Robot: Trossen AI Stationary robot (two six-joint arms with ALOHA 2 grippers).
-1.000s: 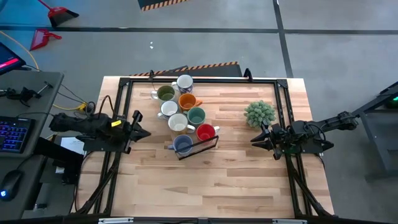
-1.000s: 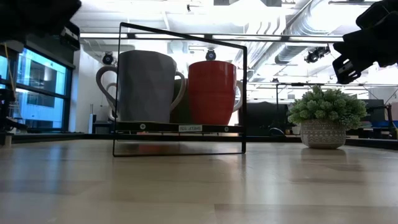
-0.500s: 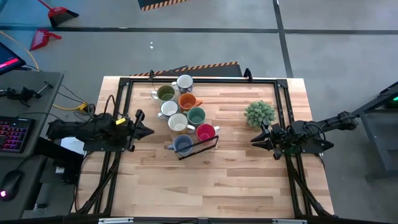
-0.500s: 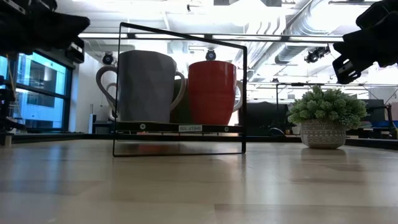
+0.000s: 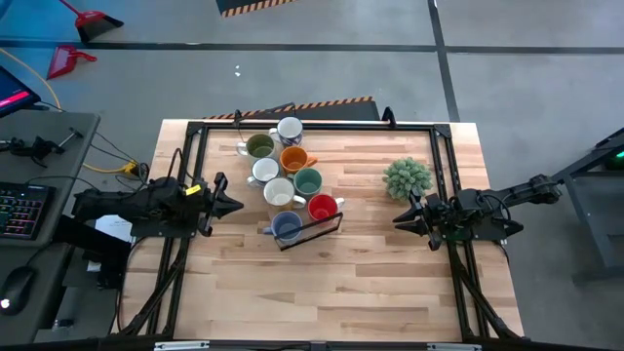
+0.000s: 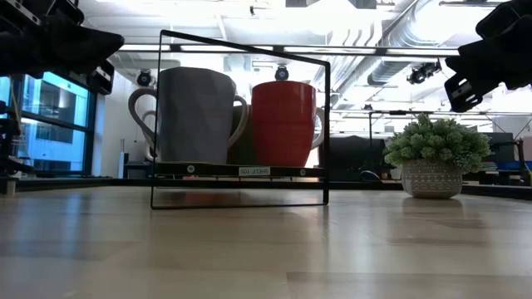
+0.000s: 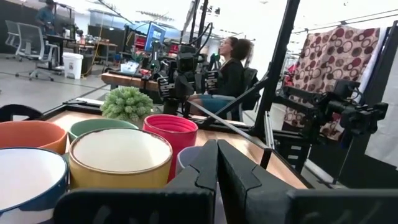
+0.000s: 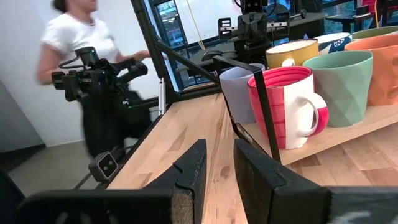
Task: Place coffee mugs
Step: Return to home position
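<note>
Left gripper (image 5: 238, 206) closed, empty, has drifted slightly toward coffee mugs (image 5: 279, 191); right gripper (image 5: 398, 220) parked, slightly open. Placement looks complete.

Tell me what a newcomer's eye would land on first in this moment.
A tight cluster of colourful mugs fills a black wire shelf near the middle of the table, the red mug and blue mug at the end nearest the low camera. A spiky green potted plant stands to their right. The left gripper and right gripper hang empty at either side.
</note>
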